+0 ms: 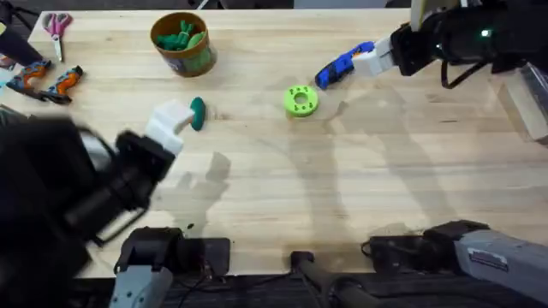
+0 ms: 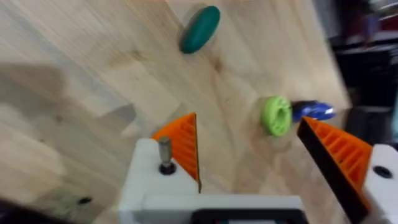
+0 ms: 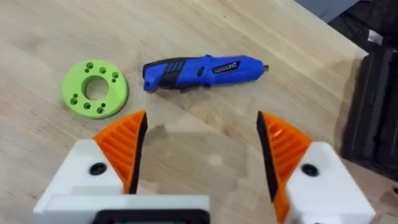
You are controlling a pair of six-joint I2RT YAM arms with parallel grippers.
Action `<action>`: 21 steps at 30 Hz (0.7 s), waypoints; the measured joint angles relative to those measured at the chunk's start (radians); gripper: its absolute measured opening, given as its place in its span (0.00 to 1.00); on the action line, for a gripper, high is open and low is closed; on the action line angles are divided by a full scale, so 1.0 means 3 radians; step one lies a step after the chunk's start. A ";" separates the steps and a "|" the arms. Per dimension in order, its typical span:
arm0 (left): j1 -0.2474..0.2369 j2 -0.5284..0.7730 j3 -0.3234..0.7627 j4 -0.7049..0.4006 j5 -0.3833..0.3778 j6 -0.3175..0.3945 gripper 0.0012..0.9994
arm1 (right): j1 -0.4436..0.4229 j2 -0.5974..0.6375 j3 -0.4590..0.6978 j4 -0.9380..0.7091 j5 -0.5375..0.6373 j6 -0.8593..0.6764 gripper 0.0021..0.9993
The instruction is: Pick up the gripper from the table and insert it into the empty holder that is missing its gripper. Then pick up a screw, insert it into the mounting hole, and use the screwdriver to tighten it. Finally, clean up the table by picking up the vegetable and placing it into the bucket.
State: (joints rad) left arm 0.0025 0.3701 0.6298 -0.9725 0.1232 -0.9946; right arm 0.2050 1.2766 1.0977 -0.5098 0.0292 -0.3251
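Hanging well above the wooden counter (image 1: 360, 188) at the left, the left pincer (image 2: 249, 155) has its two orange-ribbed fingers (image 2: 180, 146) spread wide with nothing between them; a screw stands upright in the white block of one of them. The vegetable (image 1: 198, 112), a dark green oval pod, lies flat on the counter just beyond that pincer's tip (below it, and not touching). Farther beyond the left pincer, near the counter's far edge, stands the bucket (image 1: 182, 43), upright, with green pieces inside it. Scissors (image 1: 57, 26) and orange-handled pliers (image 1: 47, 79) lie at the far left corner, well apart from either pincer.

Between the two pincers sits a bright green ring (image 1: 300, 100) with small holes, flat on the wood. Just beside it, toward the right pincer, lies the screwdriver (image 3: 202, 73), blue and on its side, its thin metal tip pointing away from the ring; the two are near but apart.

The right pincer (image 3: 199, 155) hovers directly in front of the screwdriver, its orange fingers (image 3: 124, 146) wide apart and holding nothing, the tool lying just ahead of the gap.
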 joint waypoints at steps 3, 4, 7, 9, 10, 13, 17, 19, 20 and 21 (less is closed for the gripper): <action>0.0000 0.0865 0.0594 -0.0392 -0.0069 0.0375 0.99 | 0.0000 -0.0001 0.0001 -0.0005 0.0000 0.0042 0.95; 0.0000 0.1163 0.0784 -0.0577 -0.0079 0.0506 0.99 | 0.0001 0.0000 0.0001 -0.0007 0.0000 0.0059 0.95; 0.0000 0.2127 0.1371 -0.1194 -0.0099 0.1008 0.99 | 0.0001 0.0000 0.0003 -0.0010 0.0000 0.0128 0.95; 0.0000 0.2763 0.1728 -0.1517 -0.0090 0.1446 0.99 | 0.0001 -0.0001 0.0004 -0.0012 0.0000 0.0162 0.95; -0.0001 0.3064 0.1891 -0.1658 -0.0097 0.1642 0.99 | 0.0001 0.0000 0.0004 -0.0010 0.0000 0.0176 0.95; -0.0001 0.3760 0.2210 -0.1673 -0.0193 0.2010 0.99 | 0.0001 0.0000 0.0004 -0.0013 0.0000 0.0200 0.95; -0.0001 0.4334 0.2380 -0.1244 -0.0318 0.2258 0.99 | 0.0000 0.0000 0.0004 -0.0013 0.0000 0.0213 0.95; -0.0001 0.4462 0.2381 -0.1042 -0.0344 0.2309 0.99 | 0.0001 -0.0001 0.0004 -0.0014 0.0000 0.0213 0.95; -0.0001 0.4508 0.2381 -0.0951 -0.0356 0.2340 0.99 | 0.0001 -0.0001 0.0004 -0.0013 0.0000 0.0213 0.95; 0.0000 0.4538 0.2381 -0.0854 -0.0369 0.2383 0.99 | 0.0001 -0.0001 0.0004 -0.0015 0.0000 0.0214 0.95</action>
State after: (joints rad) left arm 0.0023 1.7314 1.3441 -1.2289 0.0126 -0.2796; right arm 0.2053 1.2764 1.0988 -0.5143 0.0292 -0.2609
